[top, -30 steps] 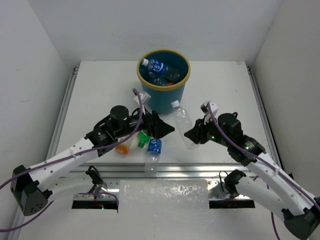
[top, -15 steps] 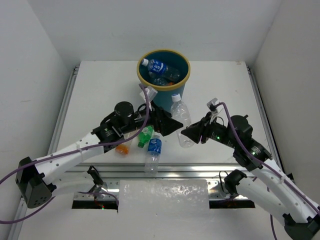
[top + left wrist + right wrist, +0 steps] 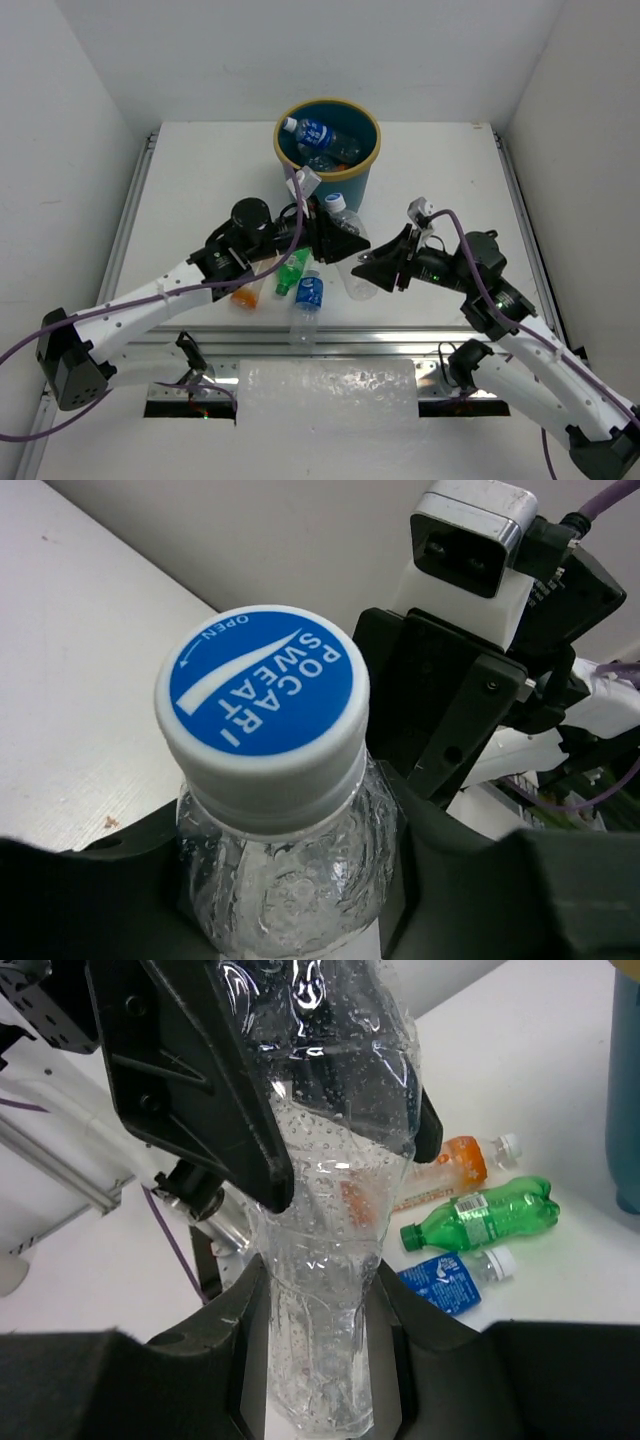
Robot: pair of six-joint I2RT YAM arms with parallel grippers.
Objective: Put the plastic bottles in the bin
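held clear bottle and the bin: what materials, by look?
Clear bottle: thin transparent plastic, glossy, with dimpled, crinkled walls. Its cap: opaque white plastic with a blue printed top. Bin: opaque teal plastic, smooth, probably moulded, with a yellow rim.

clear bottle (image 3: 285, 880): bottom edge is cutting off its body in the left wrist view; in the right wrist view the left gripper (image 3: 350, 1160) is covering its top.
orange bottle (image 3: 243, 297): left arm (image 3: 170, 295) is hiding part of it.
bin (image 3: 628, 1080): frame edge is clipping it to a sliver.
binned bottles (image 3: 318, 133): overlapping, count unreadable.
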